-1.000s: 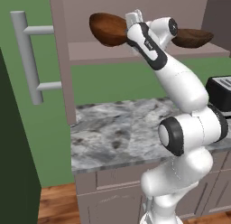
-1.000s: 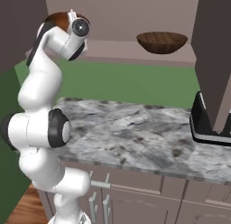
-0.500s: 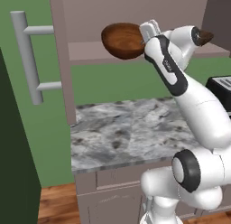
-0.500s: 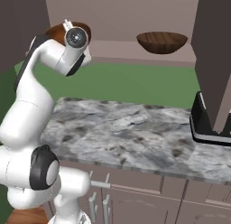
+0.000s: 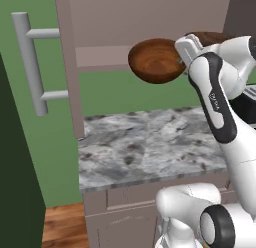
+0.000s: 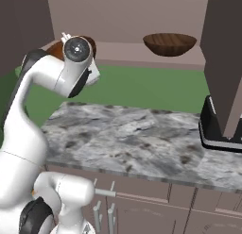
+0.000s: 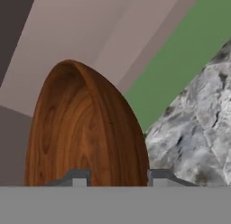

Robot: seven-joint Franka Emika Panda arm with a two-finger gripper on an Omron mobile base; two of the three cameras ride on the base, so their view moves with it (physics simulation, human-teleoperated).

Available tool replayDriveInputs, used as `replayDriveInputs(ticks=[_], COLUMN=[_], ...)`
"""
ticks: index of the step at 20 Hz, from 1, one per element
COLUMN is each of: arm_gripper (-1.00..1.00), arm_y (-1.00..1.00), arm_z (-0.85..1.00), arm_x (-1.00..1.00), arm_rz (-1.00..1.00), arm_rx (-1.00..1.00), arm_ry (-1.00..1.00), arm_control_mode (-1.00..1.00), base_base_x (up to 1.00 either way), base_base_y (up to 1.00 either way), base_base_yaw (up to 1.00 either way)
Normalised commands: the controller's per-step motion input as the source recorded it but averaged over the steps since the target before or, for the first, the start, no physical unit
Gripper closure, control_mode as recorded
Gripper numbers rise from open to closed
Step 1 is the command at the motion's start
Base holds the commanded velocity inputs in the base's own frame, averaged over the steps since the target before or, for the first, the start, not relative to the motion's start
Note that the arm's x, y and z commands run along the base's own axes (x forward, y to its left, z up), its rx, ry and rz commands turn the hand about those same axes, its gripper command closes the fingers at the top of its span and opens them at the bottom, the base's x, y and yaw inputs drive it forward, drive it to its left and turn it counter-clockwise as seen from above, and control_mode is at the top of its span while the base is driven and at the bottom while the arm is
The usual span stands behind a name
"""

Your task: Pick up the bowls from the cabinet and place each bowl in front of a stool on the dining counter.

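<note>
Tool (image 7: 115, 180) clamped on rim of deeper wooden bowl (image 5: 156, 60), bowl tilted partly, held in air just outside cabinet shelf (image 5: 100, 56), above marbled bench (image 5: 150, 147). Shallower bowl (image 6: 169, 43) sits on shelf. Black toaster (image 6: 220, 129) on bench.

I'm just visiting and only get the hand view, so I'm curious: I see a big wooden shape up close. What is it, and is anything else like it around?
Observer: It's a wooden bowl tipped partly, clamped at its rim by the gripper.
Operator: Is it on the shelf?
Observer: No, it hangs in the air in front of the open cabinet, above the marble worktop.
Operator: Any other bowl?
Observer: Yes, a second bowl sits upright on the cabinet shelf.
</note>
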Motion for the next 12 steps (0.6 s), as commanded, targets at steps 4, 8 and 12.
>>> replayDriveInputs(ticks=[4, 8, 12], arm_gripper=[1.00, 1.00, 1.00], arm_y=[-0.19, -0.04, -0.05], arm_z=[-0.10, -0.22, -0.19], arm_x=[-0.75, -0.51, -0.27], arm_rz=[0.03, 0.00, 0.00], arm_rx=[-0.01, 0.03, 0.07], arm_ry=[0.25, 0.28, 0.40], arm_control_mode=[-1.00, -1.00, -1.00], base_base_x=[0.00, 0.00, 0.00], base_base_y=[0.00, 0.00, 0.00], base_base_yaw=[0.00, 0.00, 0.00])
